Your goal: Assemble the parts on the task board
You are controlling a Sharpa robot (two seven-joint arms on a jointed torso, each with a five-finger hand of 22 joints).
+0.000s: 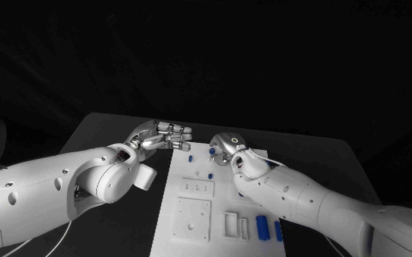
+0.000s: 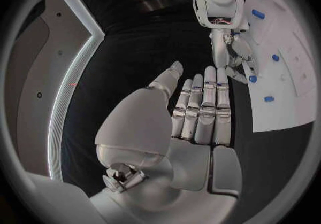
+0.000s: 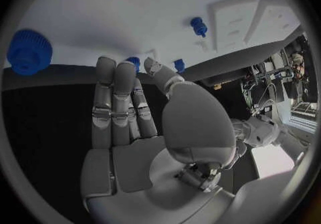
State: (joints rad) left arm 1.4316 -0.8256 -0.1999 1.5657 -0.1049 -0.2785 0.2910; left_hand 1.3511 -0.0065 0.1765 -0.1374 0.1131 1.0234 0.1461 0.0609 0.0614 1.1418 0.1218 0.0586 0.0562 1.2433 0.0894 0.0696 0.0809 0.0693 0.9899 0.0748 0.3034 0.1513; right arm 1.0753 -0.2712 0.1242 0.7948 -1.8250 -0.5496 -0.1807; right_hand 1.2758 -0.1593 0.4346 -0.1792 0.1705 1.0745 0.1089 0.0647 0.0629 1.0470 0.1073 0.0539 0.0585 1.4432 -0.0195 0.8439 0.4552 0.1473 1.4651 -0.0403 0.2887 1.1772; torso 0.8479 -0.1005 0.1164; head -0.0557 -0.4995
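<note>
Both hands (image 1: 163, 136) (image 1: 230, 147) hover with fingers empty, apart, over white task board (image 1: 202, 209) bearing blue parts (image 1: 262, 227).

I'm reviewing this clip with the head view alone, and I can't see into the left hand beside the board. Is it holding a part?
Observer: No. The left wrist view shows the left hand with a bare palm, its fingers straight and side by side.
Operator: And the right hand?
Observer: In the right wrist view the right hand also has a bare palm. Its fingertips are at the edge of the task board, next to a small blue part. They do not pinch it.
</note>
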